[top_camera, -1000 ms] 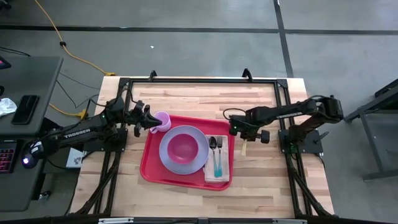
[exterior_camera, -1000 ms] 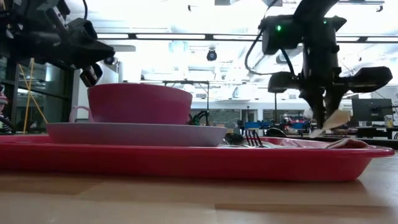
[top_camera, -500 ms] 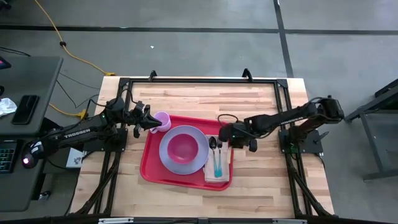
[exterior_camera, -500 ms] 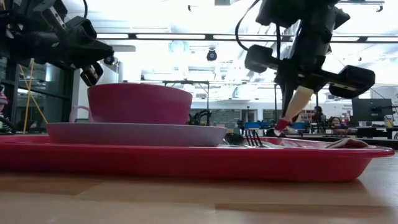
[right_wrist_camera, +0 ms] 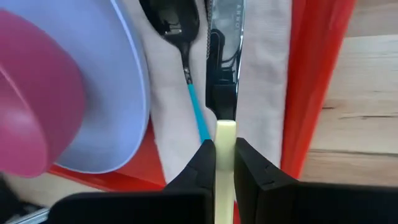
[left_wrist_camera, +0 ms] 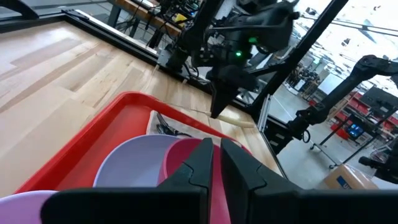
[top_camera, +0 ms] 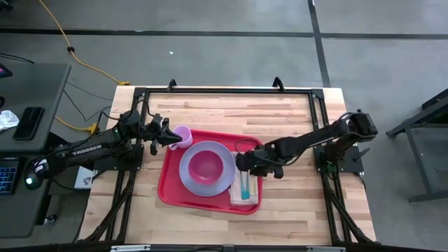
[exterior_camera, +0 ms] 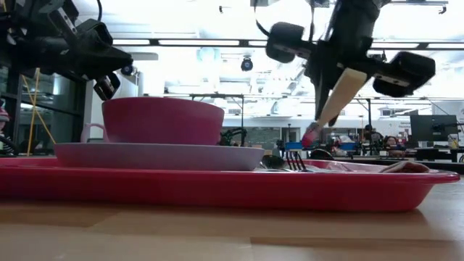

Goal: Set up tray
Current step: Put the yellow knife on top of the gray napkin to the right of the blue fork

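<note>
Red tray [top_camera: 168, 183] sits frame centre on table [top_camera: 294, 210], holding plate [top_camera: 190, 180], bowl [top_camera: 205, 165], napkin [top_camera: 246, 196], spoon [right_wrist_camera: 180, 28] and fork [right_wrist_camera: 224, 37].

Right gripper [top_camera: 246, 162] pinches cream stick, likely knife handle [right_wrist_camera: 225, 140], over cutlery.

- Risk: tilted stick lands across fork, or slips from narrow pinch.

Left gripper [top_camera: 170, 138] pressed nearly together at lavender cup [top_camera: 183, 136], upper left of tray; hold unclear.

Versus a second ago: right gripper moved left from off-tray to over napkin; left unmoved.

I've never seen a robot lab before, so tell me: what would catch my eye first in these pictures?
A large flat red plastic tray sits mid-table, holding a round lavender plate with a pink bowl on it. Beside the plate, cutlery lies on a pale napkin. Above that, the right pincer grips a cream-handled utensil; the left pincer is slightly open near a small lavender cup at the tray's far left corner.
</note>
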